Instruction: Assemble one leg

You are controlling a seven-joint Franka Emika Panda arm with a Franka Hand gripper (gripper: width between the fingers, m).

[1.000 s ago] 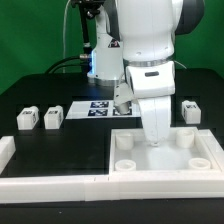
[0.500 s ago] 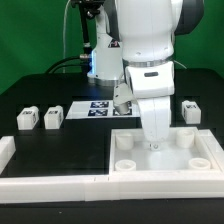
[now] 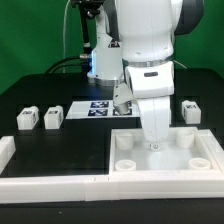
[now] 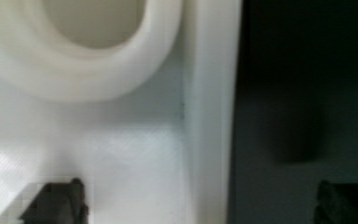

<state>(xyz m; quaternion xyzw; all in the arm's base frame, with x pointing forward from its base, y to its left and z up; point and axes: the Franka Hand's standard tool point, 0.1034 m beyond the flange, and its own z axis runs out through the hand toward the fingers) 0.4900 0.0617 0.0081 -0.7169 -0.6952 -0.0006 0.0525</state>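
Observation:
Three small white legs with tags lie on the black table: two side by side at the exterior view's left (image 3: 27, 119) (image 3: 53, 116) and one at the right (image 3: 190, 111). The large white square tray-like piece (image 3: 205, 152) with round corner sockets lies in front. My gripper (image 3: 153, 142) points straight down onto its far part, near the back wall. In the wrist view the gripper (image 4: 202, 203) is open. Its dark fingertips (image 4: 55, 200) stand wide apart on either side of the tray's edge (image 4: 202, 120), beside a round socket (image 4: 87, 45). It holds nothing.
The marker board (image 3: 98, 108) lies behind the tray, partly hidden by the arm. A low white L-shaped wall (image 3: 50, 182) runs along the table's front and the exterior view's left. The robot base and cables stand at the back.

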